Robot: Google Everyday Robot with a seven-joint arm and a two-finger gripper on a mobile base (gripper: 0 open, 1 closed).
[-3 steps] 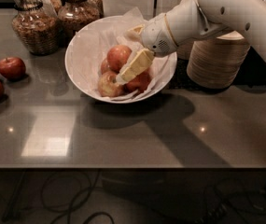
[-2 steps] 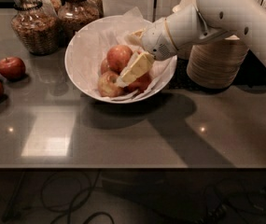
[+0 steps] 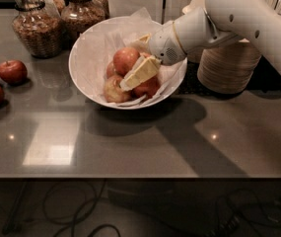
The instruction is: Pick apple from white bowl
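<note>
- Grey counter (image 3: 145, 147) is filling most of my view, its glossy top picking up light patches toward 7 o'clock.
- White robot arm (image 3: 248, 19) is coming in from 2 o'clock and sloping down toward the middle of the counter.
- At the centre, a little toward 12 o'clock, the white bowl (image 3: 83, 80) is sitting upright on the counter, with crumpled white paper (image 3: 95, 46) lining it and poking up over its far rim.
- Just beside the bowl at 3 o'clock, a stack of beige paper bowls (image 3: 228, 70) is standing partly behind the arm.
- Two glass jars (image 3: 36, 28) of brownish contents are standing at 10 to 11 o'clock of the bowl, near its rim.
- I am seeing the gripper (image 3: 137, 70) reaching down inside the white bowl from its 2 o'clock rim and lying in among the fruit; I cannot tell how its jaws are standing.
- Several apples (image 3: 125, 58) are resting on the paper inside the white bowl: a red one uppermost, a paler one toward 7 o'clock of it, and another red one toward 5 o'clock, partly under the gripper.
- Three loose apples (image 3: 12, 70) are lying on the counter at 9 o'clock, well apart from the bowl.
</note>
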